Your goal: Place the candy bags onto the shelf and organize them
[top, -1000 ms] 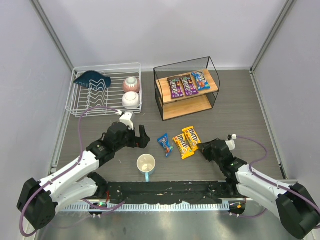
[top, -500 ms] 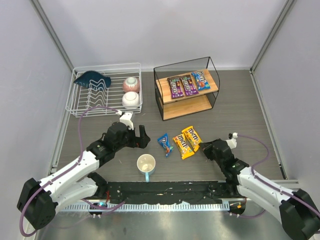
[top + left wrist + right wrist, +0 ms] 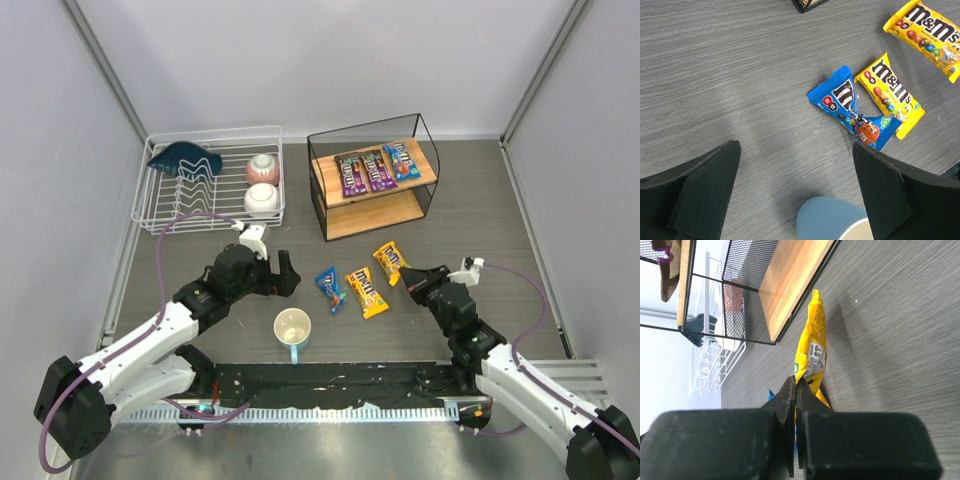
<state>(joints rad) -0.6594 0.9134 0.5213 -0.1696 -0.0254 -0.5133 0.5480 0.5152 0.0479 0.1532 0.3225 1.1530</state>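
Observation:
My right gripper (image 3: 411, 277) is shut on the edge of a yellow candy bag (image 3: 389, 262) and holds it lifted off the table; the bag also shows in the right wrist view (image 3: 812, 352), pinched between the jaws. A second yellow bag (image 3: 365, 291) and a blue bag (image 3: 329, 288) lie on the table, both also in the left wrist view, the yellow bag (image 3: 890, 93) beside the blue bag (image 3: 852, 110). My left gripper (image 3: 284, 275) is open and empty left of the blue bag. The shelf (image 3: 372, 190) holds two purple bags (image 3: 364, 171) and a blue bag (image 3: 401, 159) on its top board.
A light blue mug (image 3: 292, 330) stands near the front, between the arms. A white wire dish rack (image 3: 210, 187) at the back left holds two bowls and a dark blue item. The shelf's lower board (image 3: 375, 216) holds nothing.
My right gripper has lifted the yellow bag and drawn it up and to the right, away from the other yellow bag. The left arm has not moved.

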